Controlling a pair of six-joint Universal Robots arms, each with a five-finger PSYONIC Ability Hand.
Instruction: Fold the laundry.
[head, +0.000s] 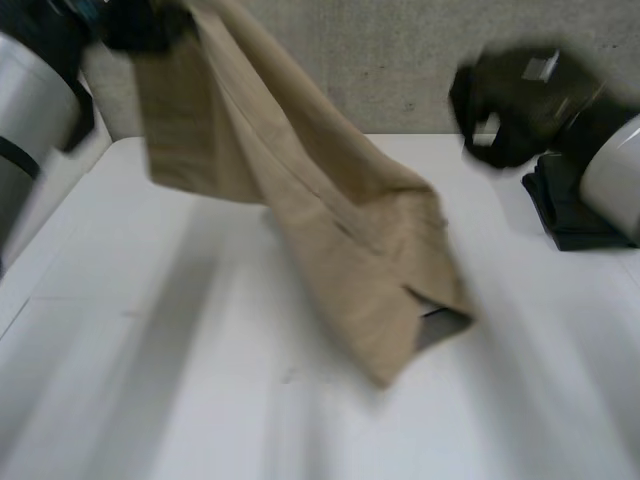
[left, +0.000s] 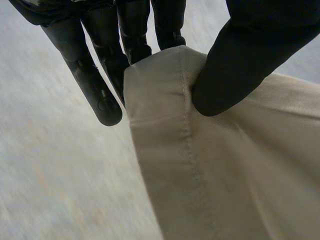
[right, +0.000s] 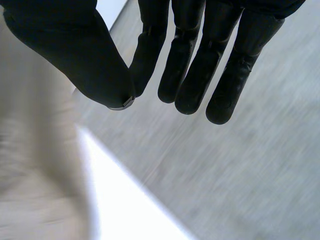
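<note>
Head view: the tan garment (head: 330, 230) hangs above the bench (head: 120, 400), its hem pinched between thumb and fingers of the left hand (left: 240, 70) at eleven o'clock. The right hand (right: 210, 65), at two o'clock, is empty, fingers curled toward the thumb. This is likely the lift-to-spread step; next, that free hand needs a second corner. A dark folded pile (head: 570, 215) lies at three o'clock, loose on the bench, not in a container.

Matt tan woven cloth (head: 350, 260), smooth white table (head: 150, 400), rough speckled grey wall (head: 400, 60)
</note>
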